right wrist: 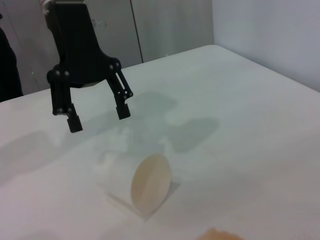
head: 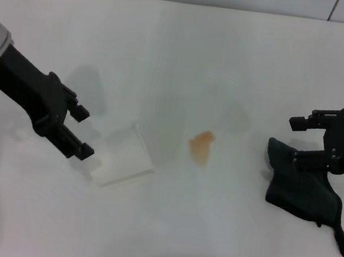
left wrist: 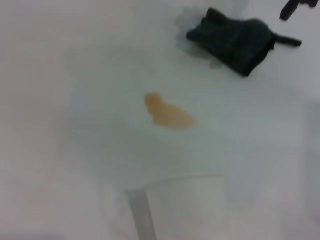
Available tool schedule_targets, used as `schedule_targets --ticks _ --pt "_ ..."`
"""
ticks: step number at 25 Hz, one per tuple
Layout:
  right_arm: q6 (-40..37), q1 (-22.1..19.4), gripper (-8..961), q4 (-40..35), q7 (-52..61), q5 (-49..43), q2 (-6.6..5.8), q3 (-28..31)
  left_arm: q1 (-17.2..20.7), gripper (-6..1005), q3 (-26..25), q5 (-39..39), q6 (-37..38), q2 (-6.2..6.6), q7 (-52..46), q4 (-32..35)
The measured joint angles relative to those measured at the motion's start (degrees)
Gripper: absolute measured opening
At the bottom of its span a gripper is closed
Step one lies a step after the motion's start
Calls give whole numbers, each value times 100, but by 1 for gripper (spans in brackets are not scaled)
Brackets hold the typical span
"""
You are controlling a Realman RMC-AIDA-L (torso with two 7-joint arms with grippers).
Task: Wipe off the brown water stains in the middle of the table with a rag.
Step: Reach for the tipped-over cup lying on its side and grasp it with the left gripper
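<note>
The brown water stains [head: 201, 147] are one small orange-brown blotch in the middle of the white table [head: 188, 54], also seen as a blotch [left wrist: 167, 114] in the left wrist view. The rag [head: 304, 187], dark and bunched with a narrow tail, lies at the right; the left wrist view shows the rag [left wrist: 232, 40] too. My right gripper [head: 294, 141] is open at the rag's far edge, its lower finger over the cloth. My left gripper [head: 86, 134] is open at the left, just beside a tipped cup; the right wrist view shows this gripper [right wrist: 99, 117] above the table.
A clear plastic cup [head: 124, 157] lies on its side between my left gripper and the stain, its round mouth [right wrist: 150, 186] facing the stain. A wall runs along the table's far edge.
</note>
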Motion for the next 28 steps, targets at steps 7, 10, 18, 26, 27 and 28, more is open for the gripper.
schedule_targets --ticks 7,10,18,26,27,28 --pt "-7 16 721 70 -56 1 0 -5 -54 879 78 272 -50 -60 -38 -115" --pt "-11 25 721 86 -56 1 0 -7 -120 880 79 287 -165 -61 -15 -217" --pt "-32 43 721 93 -56 0 0 -9 -261 880 171 298 -340 -115 -1 -232" --pt "-33 44 721 94 -68 0 0 -9 -315 880 309 493 -440 -281 3 -257" --pt "-34 45 721 94 -69 0 -1 -9 -316 880 309 516 -451 -292 3 -270" --pt "-36 44 721 94 -70 0 -3 -9 -316 880 310 528 -464 -300 4 -297"
